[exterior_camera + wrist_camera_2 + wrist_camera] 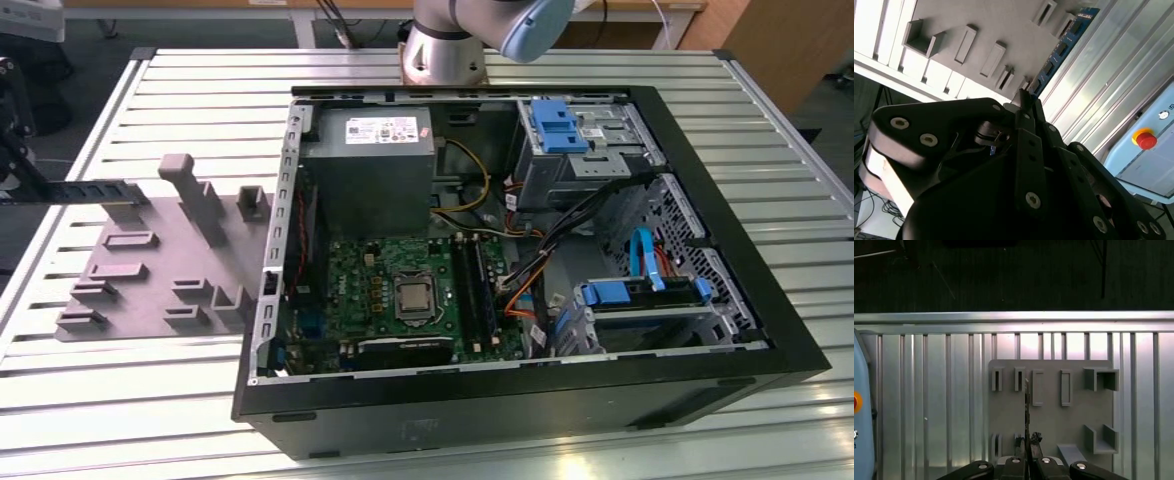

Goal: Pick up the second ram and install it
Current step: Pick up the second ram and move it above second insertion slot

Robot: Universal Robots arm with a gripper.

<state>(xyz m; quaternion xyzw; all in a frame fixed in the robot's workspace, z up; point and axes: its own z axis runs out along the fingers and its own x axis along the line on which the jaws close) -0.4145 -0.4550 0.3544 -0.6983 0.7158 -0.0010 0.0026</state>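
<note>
The second ram [83,190], a thin blue board with black chips, hangs level over the far corner of the grey peg tray [160,290] at the exterior view's left. My gripper [14,185] at that view's left edge is shut on one end of it. In the second wrist view the black fingers [1026,107] clamp the ram [1061,47], which sticks out past them above the tray [969,20]. In the first wrist view the ram [1027,405] appears edge-on above the tray [1074,415], held by the gripper [1028,447].
An open computer case [534,400] lies on the slatted metal table [134,400], with the motherboard [387,290] and its long black memory slots [474,290] inside. A light blue box with a red stop button [1145,139] stands past the table's edge.
</note>
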